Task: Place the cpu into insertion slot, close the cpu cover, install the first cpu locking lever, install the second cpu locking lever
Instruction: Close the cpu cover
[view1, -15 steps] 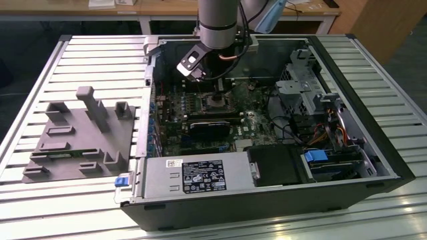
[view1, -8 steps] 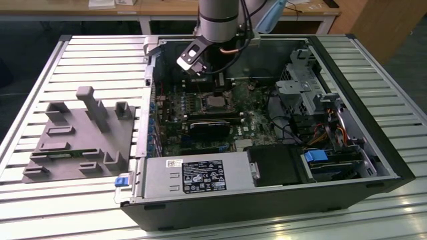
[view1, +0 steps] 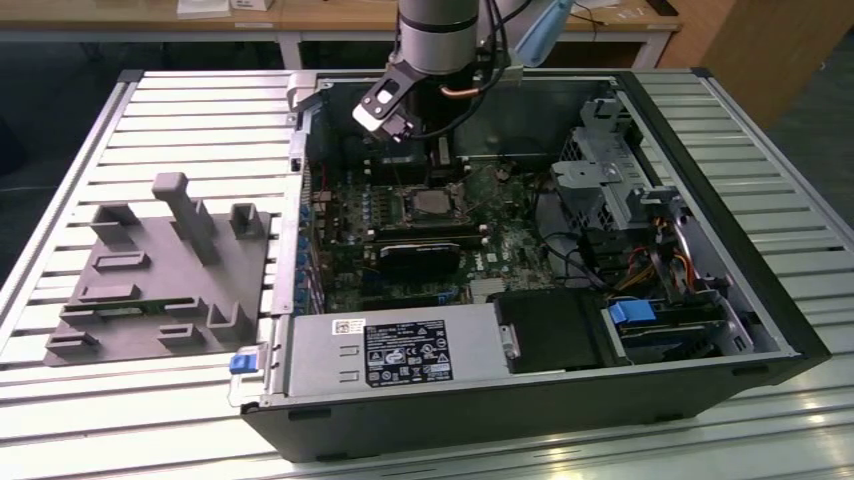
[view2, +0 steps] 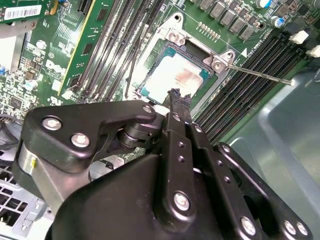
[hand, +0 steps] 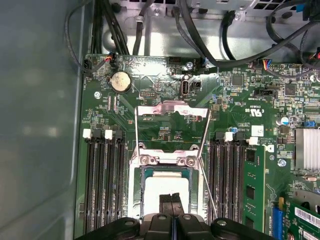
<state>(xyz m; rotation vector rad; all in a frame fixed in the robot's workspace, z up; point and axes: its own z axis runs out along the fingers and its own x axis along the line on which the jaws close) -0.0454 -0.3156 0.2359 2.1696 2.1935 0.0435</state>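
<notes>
We see the black gripper (hand: 171, 198), fingers pinched together on nothing, just over the silvery-tan square cpu (hand: 152, 184) lying in the metal-rimmed insertion slot (hand: 133, 187), where we judge an off-centre push could skew it

The exterior view sits high and well back, looking down into the open computer case (view1: 534, 420), where my arm (view1: 441, 30) reaches in from the far side. Both wrist views ride close above the motherboard (hand: 165, 122), looking past my gripper (hand: 170, 199): the first roughly square-on, I think, the second slanted. All three share the insertion slot (hand: 134, 190).
</notes>
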